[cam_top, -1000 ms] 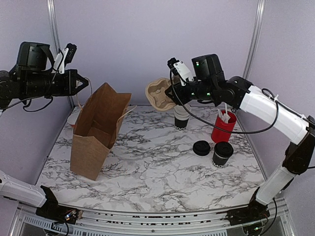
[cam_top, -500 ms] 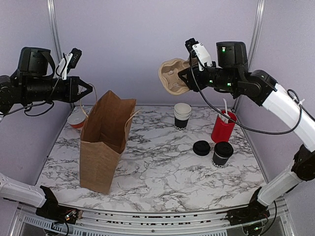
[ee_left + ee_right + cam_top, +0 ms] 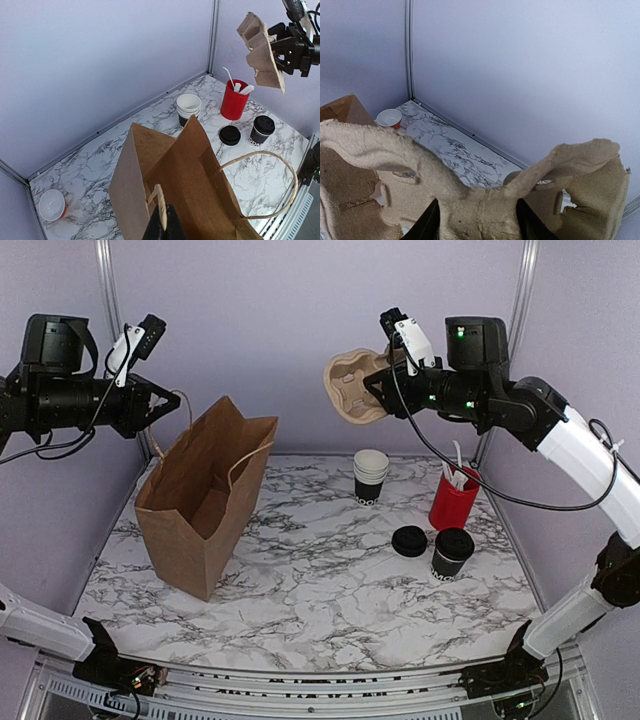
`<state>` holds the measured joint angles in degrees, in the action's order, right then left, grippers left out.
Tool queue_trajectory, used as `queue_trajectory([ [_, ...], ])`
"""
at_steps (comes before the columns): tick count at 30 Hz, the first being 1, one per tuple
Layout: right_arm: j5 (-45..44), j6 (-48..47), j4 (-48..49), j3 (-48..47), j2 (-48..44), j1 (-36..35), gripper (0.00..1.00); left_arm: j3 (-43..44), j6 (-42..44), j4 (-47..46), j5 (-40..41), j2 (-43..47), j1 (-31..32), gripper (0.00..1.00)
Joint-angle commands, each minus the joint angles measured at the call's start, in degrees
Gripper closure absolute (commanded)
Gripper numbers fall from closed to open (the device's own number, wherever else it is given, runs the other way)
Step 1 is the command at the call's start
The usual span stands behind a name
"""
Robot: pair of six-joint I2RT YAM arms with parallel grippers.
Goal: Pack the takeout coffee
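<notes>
The takeout coffee (image 3: 452, 552), a small black cup with a black lid, stands on the marble at the right, near the red holder (image 3: 453, 497); the left wrist view shows it (image 3: 262, 129) too. My left gripper (image 3: 172, 403) is shut on one rope handle of the open brown paper bag (image 3: 205, 495), holding its mouth up and tilted (image 3: 165, 220). High above the back of the table, my right gripper (image 3: 384, 392) is shut on a moulded pulp cup carrier (image 3: 352, 390). That carrier (image 3: 470, 200) fills the right wrist view between the fingers (image 3: 429, 225).
A stack of lidless white-rimmed black cups (image 3: 370, 476) stands at the back centre. A low pile of black lids (image 3: 409, 540) lies left of the coffee. A small red bowl (image 3: 51, 205) sits in the far left corner. The bag's second handle (image 3: 280, 165) loops out loose.
My right gripper has lifted the pulp carrier higher in the air. The left gripper has pulled the bag's handle, tipping the bag leftwards.
</notes>
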<state>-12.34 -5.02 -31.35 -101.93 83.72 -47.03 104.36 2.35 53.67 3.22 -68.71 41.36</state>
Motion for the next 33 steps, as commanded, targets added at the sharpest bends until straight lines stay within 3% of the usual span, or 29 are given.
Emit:
queue_trajectory([
  [1, -1.35, -0.52, -0.31, -1.29, -0.11, -0.26, 0.56, -2.15, 3.47, 4.67, -10.45, -3.17, 0.37, 1.0],
  [10, -1.63, 0.64, 0.22, 4.48, -3.52, -0.26, 0.56, -8.95, -1.19, 2.75, -17.7, -10.1, 3.39, 1.0],
  [18, 6.74, 4.61, 4.82, 14.98, -9.91, -0.39, 0.57, -16.75, -10.16, -11.46, -18.19, -5.15, 5.13, 1.0],
  [25, 14.78, 9.59, 17.2, 29.91, -16.19, -2.05, 0.58, -20.12, -12.51, -14.6, -18.78, -4.46, 5.65, 1.0],
  [33, 19.93, 13.22, 32.31, 45.25, -17.19, -4.59, 0.59, -19.9, -13.27, -16.31, -19.1, -4.07, 5.83, 1.0],
])
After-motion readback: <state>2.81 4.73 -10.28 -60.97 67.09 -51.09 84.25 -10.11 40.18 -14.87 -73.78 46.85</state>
